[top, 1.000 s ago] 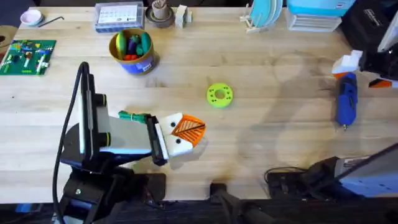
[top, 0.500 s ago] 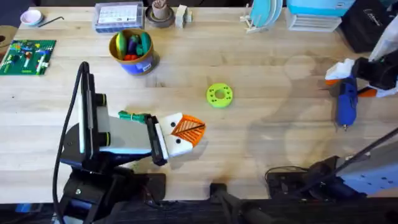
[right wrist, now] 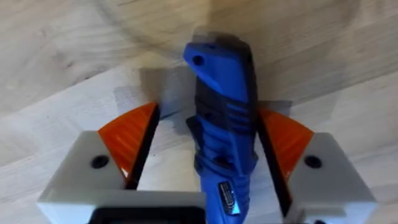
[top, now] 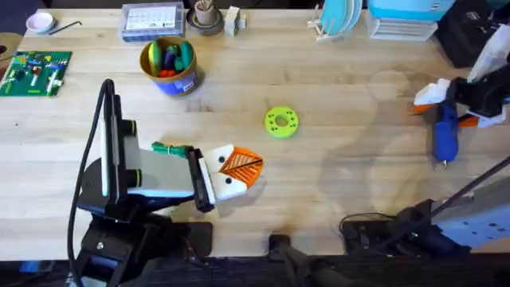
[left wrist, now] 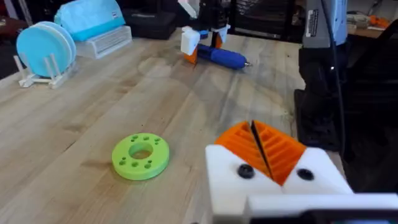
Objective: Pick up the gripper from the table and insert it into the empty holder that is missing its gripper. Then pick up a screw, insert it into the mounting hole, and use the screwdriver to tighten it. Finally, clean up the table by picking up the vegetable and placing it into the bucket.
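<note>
Screwdriver flat, tip toward the bases, between parted right claw fingers.

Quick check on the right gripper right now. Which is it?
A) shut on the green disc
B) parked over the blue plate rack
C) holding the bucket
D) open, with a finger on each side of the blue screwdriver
D: in the right wrist view the right gripper has its orange pads spread on either side of the screwdriver, gaps showing.

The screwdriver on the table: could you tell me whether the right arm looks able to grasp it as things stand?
Probably yes: the right end effector is open, its pads either side of the screwdriver, with nothing between.
</note>
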`<state>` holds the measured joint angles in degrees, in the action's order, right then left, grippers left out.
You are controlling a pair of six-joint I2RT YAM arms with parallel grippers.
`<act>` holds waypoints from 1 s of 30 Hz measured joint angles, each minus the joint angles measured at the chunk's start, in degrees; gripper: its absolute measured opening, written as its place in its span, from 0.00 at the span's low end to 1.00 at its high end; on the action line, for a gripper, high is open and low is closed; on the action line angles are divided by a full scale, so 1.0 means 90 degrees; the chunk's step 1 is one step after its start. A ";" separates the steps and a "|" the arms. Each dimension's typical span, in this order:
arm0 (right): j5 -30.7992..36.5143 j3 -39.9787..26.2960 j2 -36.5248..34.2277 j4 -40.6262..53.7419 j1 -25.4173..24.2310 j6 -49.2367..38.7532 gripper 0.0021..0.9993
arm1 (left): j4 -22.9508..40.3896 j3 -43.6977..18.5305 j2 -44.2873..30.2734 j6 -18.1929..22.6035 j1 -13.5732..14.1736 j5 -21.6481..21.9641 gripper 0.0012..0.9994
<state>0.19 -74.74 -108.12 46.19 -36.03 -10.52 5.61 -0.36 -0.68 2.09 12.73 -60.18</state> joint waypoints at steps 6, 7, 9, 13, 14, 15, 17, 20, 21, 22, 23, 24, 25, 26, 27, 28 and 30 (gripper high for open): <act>0.0027 0.0000 0.0000 -0.0054 -0.0017 -0.0002 0.88 | 0.0000 0.0000 0.0001 0.0000 0.0000 0.0000 0.01; 0.0020 -0.0005 0.0000 -0.0068 -0.0034 -0.0009 0.82 | -0.0001 0.0000 -0.0001 0.0000 0.0000 0.0000 0.01; 0.0017 -0.0012 0.0000 -0.0100 -0.0071 -0.0007 0.69 | 0.0000 0.0000 0.0000 0.0000 0.0000 0.0000 0.01; -0.0007 -0.0012 0.0000 -0.0126 -0.0120 -0.0005 0.59 | 0.0000 0.0000 0.0000 0.0000 0.0000 0.0000 0.01; -0.0008 -0.0012 -0.0002 -0.0124 -0.0130 -0.0009 0.57 | 0.0000 0.0000 0.0001 0.0000 0.0000 0.0000 0.01; -0.0007 -0.0012 0.0000 -0.0126 -0.0136 -0.0007 0.53 | 0.0000 0.0000 0.0001 0.0000 0.0000 0.0000 0.01; -0.0016 -0.0012 -0.0001 -0.0134 -0.0153 -0.0010 0.45 | 0.0000 0.0000 0.0001 0.0000 0.0000 0.0000 0.01; -0.0021 -0.0012 -0.0030 -0.0150 -0.0155 -0.0042 0.28 | 0.0000 0.0000 -0.0001 0.0000 0.0000 0.0000 0.01; -0.0019 -0.0012 -0.0042 -0.0162 -0.0155 -0.0051 0.19 | -0.0002 0.0000 0.0001 0.0000 0.0000 0.0000 0.01; -0.0010 -0.0012 -0.0059 -0.0205 -0.0155 -0.0048 0.06 | 0.0000 0.0000 -0.0001 0.0000 0.0000 0.0000 0.01; -0.0007 -0.0015 -0.0070 -0.0242 -0.0158 -0.0032 0.02 | -0.0002 0.0000 -0.0001 0.0000 0.0000 0.0000 0.01; -0.0008 -0.0019 -0.0069 -0.0265 -0.0158 -0.0001 0.02 | 0.0000 0.0000 0.0002 0.0000 0.0000 0.0000 0.01; -0.0007 -0.0019 -0.0068 -0.0260 -0.0160 0.0019 0.02 | 0.0000 0.0000 0.0002 0.0000 0.0000 0.0000 0.01; -0.0007 -0.0019 -0.0068 -0.0260 -0.0160 0.0031 0.02 | -0.0001 0.0000 -0.0001 0.0000 0.0000 0.0000 0.01; -0.0007 -0.0019 -0.0066 -0.0259 -0.0160 0.0052 0.02 | 0.0000 0.0000 0.0000 0.0000 0.0000 0.0000 0.01; -0.0007 -0.0022 -0.0066 -0.0257 -0.0160 0.0070 0.02 | 0.0000 0.0000 0.0001 0.0000 0.0000 0.0000 0.01; -0.0031 -0.0022 -0.0050 -0.0243 -0.0160 0.0102 0.02 | 0.0000 0.0000 -0.0001 0.0000 0.0000 0.0000 0.01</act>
<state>-0.09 -74.94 -108.56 44.00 -37.47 -9.60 5.61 -0.36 -0.69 2.09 12.73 -60.18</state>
